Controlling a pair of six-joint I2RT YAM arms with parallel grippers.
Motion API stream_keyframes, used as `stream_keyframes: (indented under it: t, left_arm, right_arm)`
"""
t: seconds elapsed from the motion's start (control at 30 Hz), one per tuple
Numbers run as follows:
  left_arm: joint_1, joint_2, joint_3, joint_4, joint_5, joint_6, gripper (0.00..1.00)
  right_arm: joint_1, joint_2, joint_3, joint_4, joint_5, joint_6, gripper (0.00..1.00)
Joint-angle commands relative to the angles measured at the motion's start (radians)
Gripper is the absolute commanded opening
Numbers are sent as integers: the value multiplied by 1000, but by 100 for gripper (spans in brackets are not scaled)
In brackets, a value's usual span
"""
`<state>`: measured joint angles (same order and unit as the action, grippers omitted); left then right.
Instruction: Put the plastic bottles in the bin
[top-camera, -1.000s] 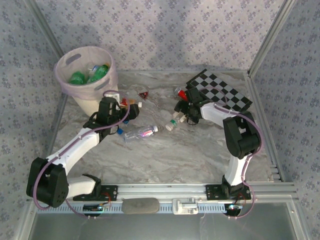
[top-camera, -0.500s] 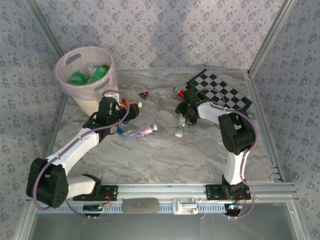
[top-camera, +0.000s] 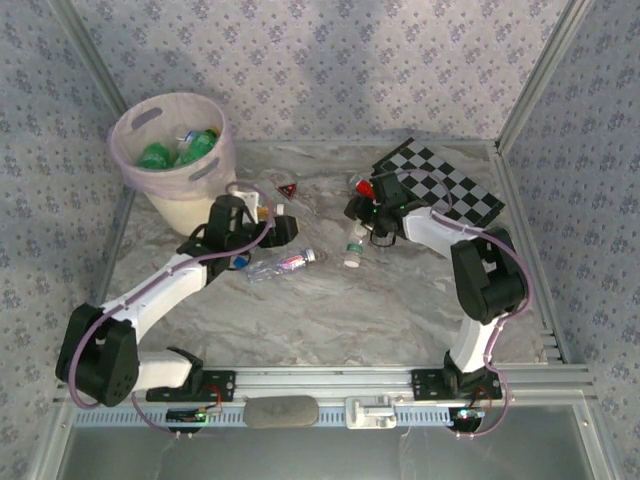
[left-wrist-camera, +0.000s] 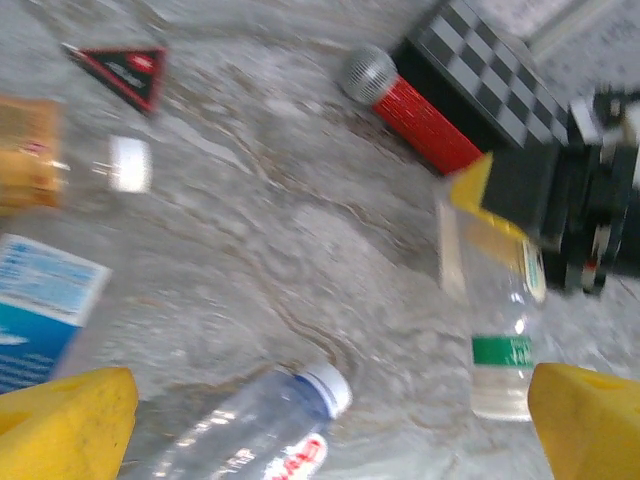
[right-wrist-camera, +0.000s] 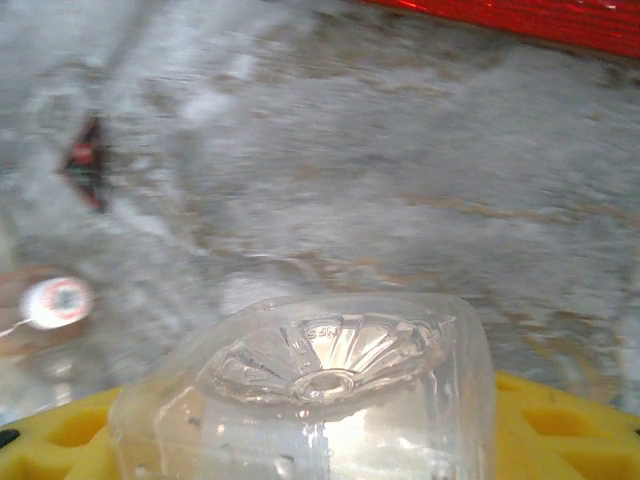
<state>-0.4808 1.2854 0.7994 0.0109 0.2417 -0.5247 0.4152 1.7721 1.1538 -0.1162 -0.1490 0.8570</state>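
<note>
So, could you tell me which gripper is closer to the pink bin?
Left. The left gripper sits just right of the bin; the right gripper, holding a bottle, is farther right, by the chessboard.

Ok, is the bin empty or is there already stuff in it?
Not empty: seen from above, the bin has green bottles lying inside its open top.

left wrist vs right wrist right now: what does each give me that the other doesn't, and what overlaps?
Left wrist: the chessboard, a lying clear bottle with a pale cap, a blue-labelled bottle, and the green label on the held bottle.
Right wrist: the held bottle's ribbed base, end-on between the yellow pads of the right gripper.
Both: the held bottle, the red bar, the red-and-black triangle (blurred in the right wrist view), and the marble table.
</note>
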Motion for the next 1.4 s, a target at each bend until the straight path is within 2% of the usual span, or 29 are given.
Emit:
stream_keyframes:
  t: [0.0, 0.23, 0.67, 0.8, 1.03, 1.2, 1.3, 1.37]
  left_arm:
    - [-52, 29, 59, 69, 107, -4, 100]
    - [-145, 109, 125, 90, 140, -4, 100]
    - [-183, 255, 214, 163, 152, -44, 100]
    - [-182, 296, 239, 186, 148, -43, 96]
    - [-183, 351, 250, 251, 186, -86, 78]
    - [-182, 344, 240, 251, 186, -84, 54]
    - [-179, 326, 235, 237, 163, -78, 47]
    - [-168, 310, 233, 221, 147, -78, 46]
  right_arm:
    - [12, -62, 11, 79, -113, -28, 53]
    - [45, -104, 9, 173, -195, -21, 53]
    - [67, -191, -102, 331, -231, 61, 52]
    - [75, -207, -120, 359, -238, 80, 51]
    - [80, -216, -151, 411, -242, 111, 50]
    - [83, -215, -152, 417, -241, 114, 51]
    - [76, -218, -149, 417, -247, 113, 63]
    - [65, -228, -146, 407, -246, 109, 76]
